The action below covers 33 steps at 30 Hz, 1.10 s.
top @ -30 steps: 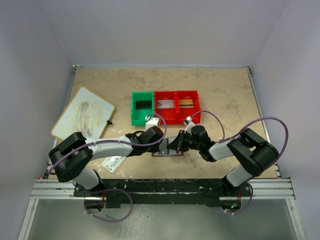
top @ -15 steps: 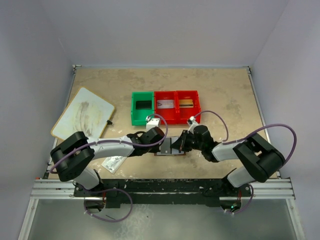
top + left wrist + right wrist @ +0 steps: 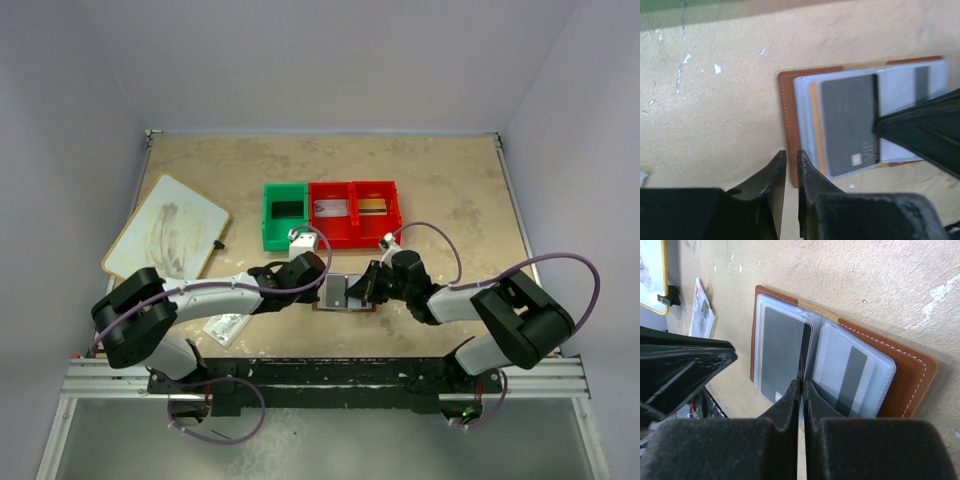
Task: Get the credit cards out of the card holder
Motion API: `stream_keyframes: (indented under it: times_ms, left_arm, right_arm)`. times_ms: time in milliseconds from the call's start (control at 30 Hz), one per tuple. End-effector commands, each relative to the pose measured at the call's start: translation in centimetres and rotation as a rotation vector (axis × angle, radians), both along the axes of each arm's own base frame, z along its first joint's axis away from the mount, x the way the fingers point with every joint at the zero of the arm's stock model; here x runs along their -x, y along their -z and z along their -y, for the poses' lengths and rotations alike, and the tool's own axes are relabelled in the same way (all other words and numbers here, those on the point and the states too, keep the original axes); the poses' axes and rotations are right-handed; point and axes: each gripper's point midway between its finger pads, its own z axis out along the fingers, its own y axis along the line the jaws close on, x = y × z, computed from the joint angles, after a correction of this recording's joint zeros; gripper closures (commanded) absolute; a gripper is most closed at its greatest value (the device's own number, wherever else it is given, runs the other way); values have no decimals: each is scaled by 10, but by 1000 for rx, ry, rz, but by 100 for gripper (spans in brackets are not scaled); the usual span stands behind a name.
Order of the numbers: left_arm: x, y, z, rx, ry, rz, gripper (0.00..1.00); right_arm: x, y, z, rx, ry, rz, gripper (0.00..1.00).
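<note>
The brown leather card holder (image 3: 345,293) lies open and flat on the counter (image 3: 450,200), near the front edge, between the two wrists. A second ago both arms stood at its sides and left its pockets in view from above. Now its pale clear pockets (image 3: 845,370) still show plainly in the overhead view.

The left pincer (image 3: 791,157) has just eased: its fingers stand only a crack apart, with nothing between them, at the holder's outer stitched edge. We judge that it no longer pins the leather down.

The right pincer (image 3: 801,386) has drawn tight. Its fingers are pressed together at the fold, seemingly clamped on the inner edge of the dark grey card (image 3: 847,125). We cannot rule out that a clear pocket leaf is caught in the pinch as well.

In the left wrist view that card sits slightly askew, its near end past the pocket edges, so we take it to be partly drawn out. With the left side slackened, a pull from the right may drag the whole holder along instead of freeing the card. At least one more card, with a dark stripe, remains in the other pockets.
</note>
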Motion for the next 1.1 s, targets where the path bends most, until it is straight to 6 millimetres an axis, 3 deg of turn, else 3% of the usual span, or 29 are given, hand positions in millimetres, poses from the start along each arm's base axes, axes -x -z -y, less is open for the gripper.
stream_keyframes:
  times_ms: [0,133,233,300,367,533,733,1067]
  left_arm:
    - [-17,-52,35,200,26,110,82]
    - [-21,-66,67,304,74,110,77]
    - [-22,-55,83,323,92,75,79]
    - [-22,-40,84,308,81,52,83]
    - [-21,-24,79,269,65,33,86]
    - [-17,5,42,99,-15,31,93]
    - [-13,10,22,63,-47,42,94]
    - [-4,23,15,16,-16,11,98]
  right_arm:
    - [-4,6,7,58,8,14,97]
    - [-3,8,6,50,4,9,97]
    - [-2,8,5,44,-2,8,97]
    - [-2,9,5,44,-1,8,97]
    - [-2,8,5,42,-1,7,97]
    - [-3,6,8,55,12,13,96]
    - [-3,1,8,44,11,25,97]
    - [-2,-6,10,-8,26,25,98]
